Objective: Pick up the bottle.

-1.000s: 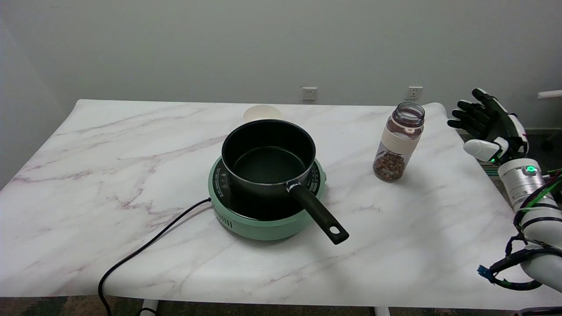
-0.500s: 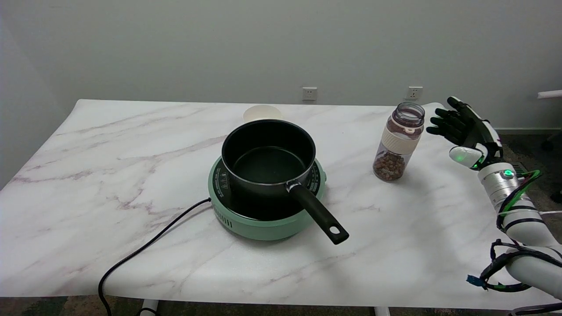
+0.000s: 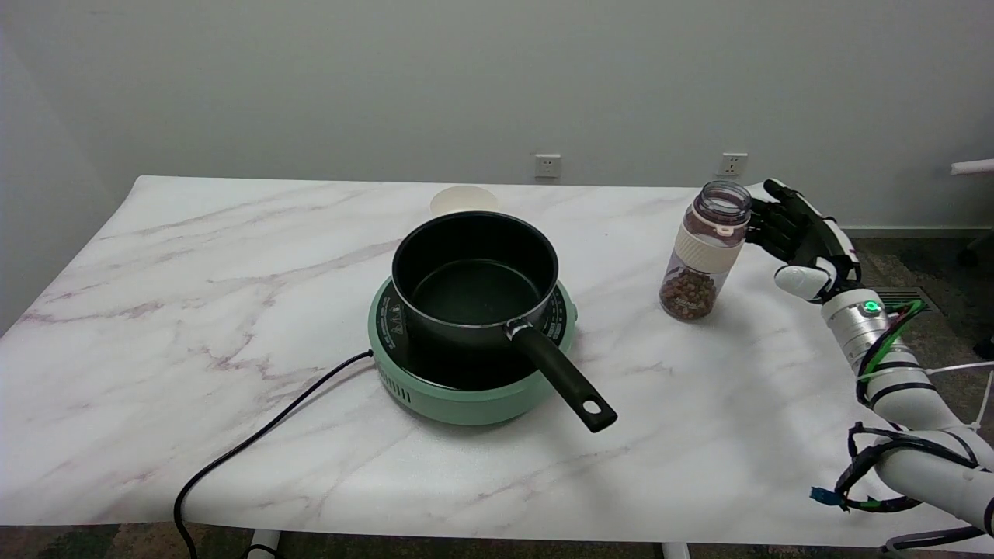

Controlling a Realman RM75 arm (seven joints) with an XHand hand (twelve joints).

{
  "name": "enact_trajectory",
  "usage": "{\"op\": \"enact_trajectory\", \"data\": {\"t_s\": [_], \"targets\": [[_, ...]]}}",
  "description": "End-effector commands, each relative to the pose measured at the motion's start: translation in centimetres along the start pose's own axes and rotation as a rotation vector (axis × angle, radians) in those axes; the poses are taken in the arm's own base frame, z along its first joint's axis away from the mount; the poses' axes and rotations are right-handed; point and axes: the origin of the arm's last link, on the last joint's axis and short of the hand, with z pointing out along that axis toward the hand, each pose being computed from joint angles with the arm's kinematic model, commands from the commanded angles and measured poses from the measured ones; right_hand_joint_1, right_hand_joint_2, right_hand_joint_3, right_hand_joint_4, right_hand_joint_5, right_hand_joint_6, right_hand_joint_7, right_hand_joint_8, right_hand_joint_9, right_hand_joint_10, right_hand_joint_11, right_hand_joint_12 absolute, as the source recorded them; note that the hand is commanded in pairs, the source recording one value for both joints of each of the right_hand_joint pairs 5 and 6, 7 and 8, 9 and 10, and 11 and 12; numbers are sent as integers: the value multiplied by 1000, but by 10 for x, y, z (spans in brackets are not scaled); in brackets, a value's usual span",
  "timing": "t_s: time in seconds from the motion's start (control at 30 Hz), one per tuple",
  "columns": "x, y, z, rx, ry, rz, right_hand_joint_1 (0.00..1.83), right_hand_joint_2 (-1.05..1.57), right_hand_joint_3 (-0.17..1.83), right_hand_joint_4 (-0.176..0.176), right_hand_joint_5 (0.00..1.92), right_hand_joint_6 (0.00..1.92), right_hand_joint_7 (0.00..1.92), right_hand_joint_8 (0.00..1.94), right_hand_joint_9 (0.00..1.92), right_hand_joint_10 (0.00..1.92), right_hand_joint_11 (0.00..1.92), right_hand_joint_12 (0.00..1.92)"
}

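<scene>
The bottle (image 3: 704, 250) is clear with a cream band around its middle and no cap; it stands upright on the marble table (image 3: 233, 295), right of centre, with brown pieces filling its lower part. My right hand (image 3: 800, 237) is just to the bottle's right at neck height, fingers spread and pointing toward it. The fingertips (image 3: 757, 211) reach the bottle's right side; I cannot tell whether they touch it. Nothing is held in the hand.
A black saucepan (image 3: 474, 278) sits on a green hotplate (image 3: 470, 380) mid-table, its handle (image 3: 565, 378) pointing to the near right. A black cord (image 3: 256, 442) runs off the front edge. A pale bowl (image 3: 463, 200) stands behind the pan.
My right hand has travelled left from beyond the table's right edge to the bottle's side, staying spread. The bottle has not moved.
</scene>
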Motion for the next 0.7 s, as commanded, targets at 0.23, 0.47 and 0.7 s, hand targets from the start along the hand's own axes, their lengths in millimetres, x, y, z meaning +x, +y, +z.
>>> {"op": "enact_trajectory", "data": {"t_s": [0.23,0.47,0.7], "targets": [[-38,23,32,-45,-54,16,1150,-901,949,0,207,207,409,409,465,465,593,593],[-55,22,38,-34,-99,8,1150,-903,940,0,210,210,416,416,469,469,590,590],[-69,23,39,-24,-111,31,1155,-905,916,0,214,214,423,423,474,474,595,595]]}}
